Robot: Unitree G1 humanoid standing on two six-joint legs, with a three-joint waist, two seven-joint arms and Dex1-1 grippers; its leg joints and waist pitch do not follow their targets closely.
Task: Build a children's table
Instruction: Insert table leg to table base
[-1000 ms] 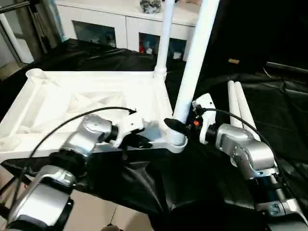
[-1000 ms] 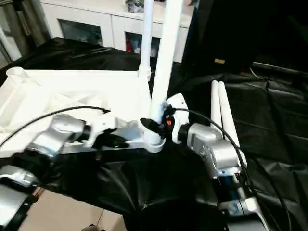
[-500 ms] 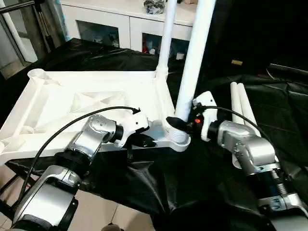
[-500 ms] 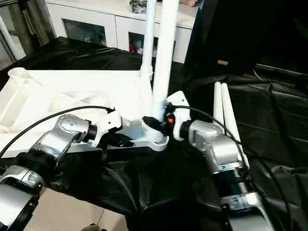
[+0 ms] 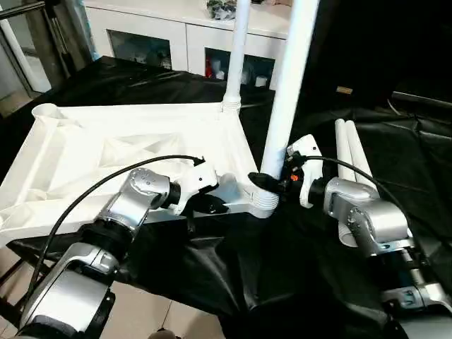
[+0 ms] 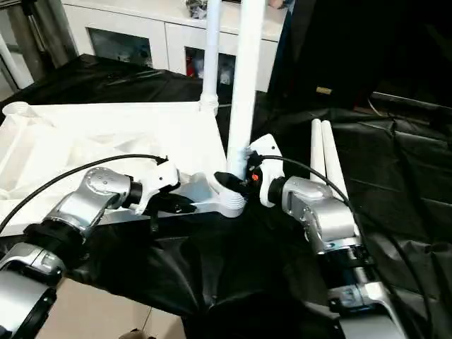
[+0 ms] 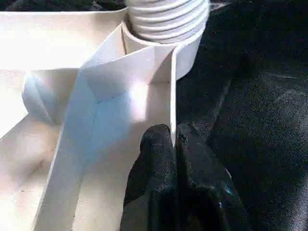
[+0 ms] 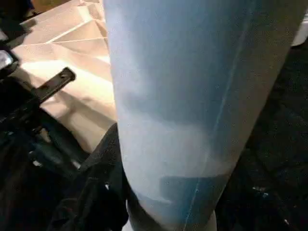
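Note:
The white tabletop (image 5: 127,152) lies ribbed side up on the black-draped work table. One white leg (image 5: 234,56) stands in its far right corner socket. A second leg (image 5: 286,92) rises from the near right corner socket (image 5: 263,203), where its threaded base (image 7: 166,19) shows. My right gripper (image 5: 272,180) is shut on this leg just above the socket, and one black finger (image 8: 101,192) wraps beside the tube (image 8: 183,96). Left of that corner, my left gripper (image 7: 173,139) is shut on the tabletop's thin near rim (image 5: 233,206).
Two loose white legs (image 5: 349,152) lie side by side on the black cloth to the right of the tabletop. White cabinets (image 5: 176,35) stand behind the work table. The table's near edge drops to the pale floor (image 5: 141,311) below my left arm.
The whole picture has barely shifted. Both grips hold as before, and the held leg leans slightly less.

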